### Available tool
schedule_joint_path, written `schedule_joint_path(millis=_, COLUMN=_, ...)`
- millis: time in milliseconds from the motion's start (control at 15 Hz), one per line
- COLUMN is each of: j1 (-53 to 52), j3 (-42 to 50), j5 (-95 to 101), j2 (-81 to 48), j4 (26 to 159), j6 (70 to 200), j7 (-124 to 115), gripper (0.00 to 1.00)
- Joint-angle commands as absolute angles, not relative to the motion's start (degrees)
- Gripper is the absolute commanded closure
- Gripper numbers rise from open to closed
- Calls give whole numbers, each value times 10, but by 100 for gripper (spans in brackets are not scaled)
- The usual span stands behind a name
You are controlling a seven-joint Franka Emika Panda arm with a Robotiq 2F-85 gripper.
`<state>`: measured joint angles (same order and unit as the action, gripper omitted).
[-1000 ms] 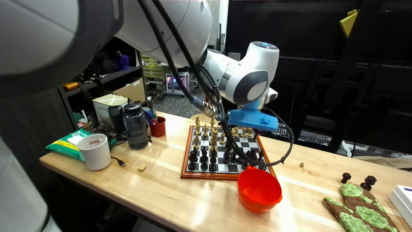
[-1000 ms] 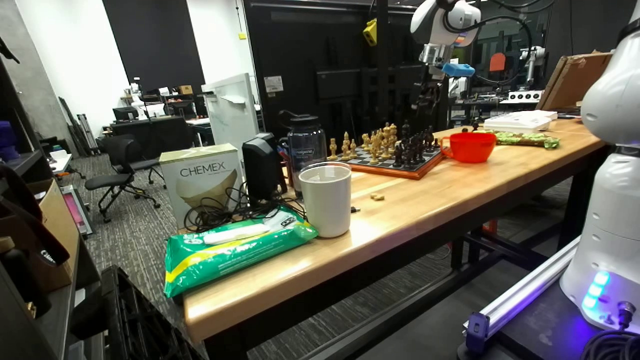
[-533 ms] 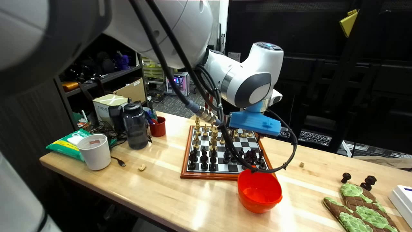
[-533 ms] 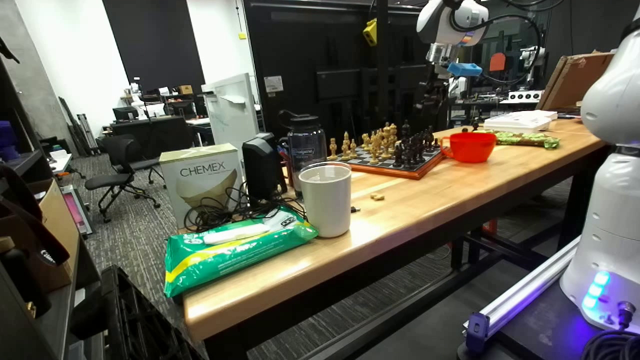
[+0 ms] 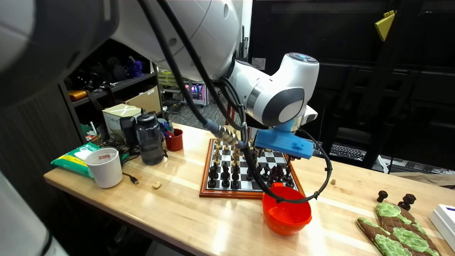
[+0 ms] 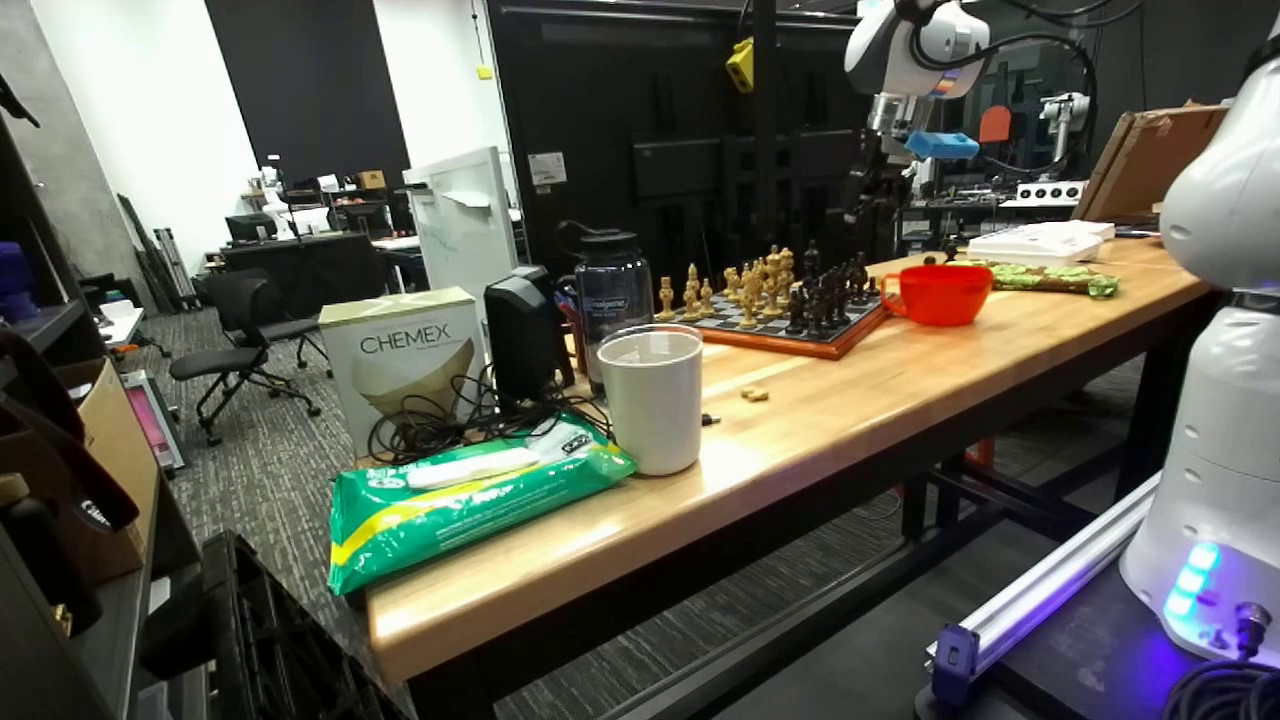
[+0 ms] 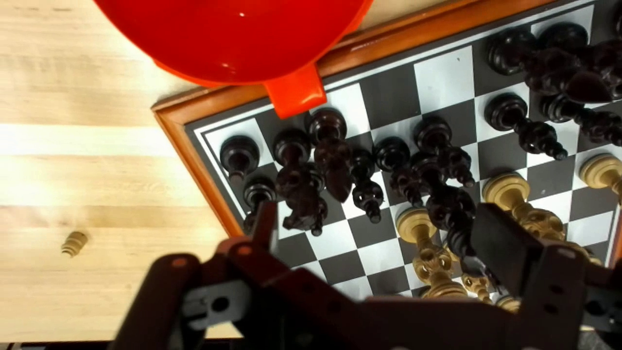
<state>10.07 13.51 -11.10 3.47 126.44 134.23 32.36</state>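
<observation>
Lying at the left end of the wooden counter point(image 5: 185, 217) in an exterior view, a green packet point(image 5: 71, 161) with a yellow stripe has a white cup point(image 5: 105, 170) standing upright just beside it. Behind these are a box point(image 6: 400, 345) lettered CHEMEX, a tangle of black cable point(image 6: 425, 432) and an upright black device point(image 6: 522, 340). Next come a dark, see-through bottle point(image 5: 151, 144), a small pale object point(image 5: 156, 185) on the bare wood, and a red cup point(image 5: 174, 141) holding pens.

In the middle of the counter lies a chessboard point(image 5: 231, 194) with a reddish-brown frame. On it, pale chess pieces point(image 5: 236, 156) stand toward the far side and dark chess pieces point(image 5: 225, 176) toward the near side. Over the chessboard hangs the pincer point(image 7: 384, 238), released, its fingers point(image 7: 508, 250) spread wide; in both exterior views it is above the pieces and apart from them. At the near right corner sits a red bowl point(image 5: 286, 217); seen from the wrist, its handle point(image 7: 296, 92) reaches over the frame, and I cannot tell whether the two touch.

Farther right, a small tan piece point(image 5: 333, 181) lies on the counter, then loose dark pieces point(image 5: 382, 196), a brown-and-green quilted mitt point(image 5: 407, 233) and a white box point(image 5: 446, 222).
</observation>
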Motion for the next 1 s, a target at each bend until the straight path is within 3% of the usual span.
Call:
schedule_joint_path(millis=0, j1=107, j3=137, j5=-105, j2=54, j4=1290, j6=1353, j7=311, gripper=0)
schedule_joint_path(millis=933, j1=107, j3=140, j5=-118, j2=34, j4=1312, j6=1376, j7=321, gripper=0)
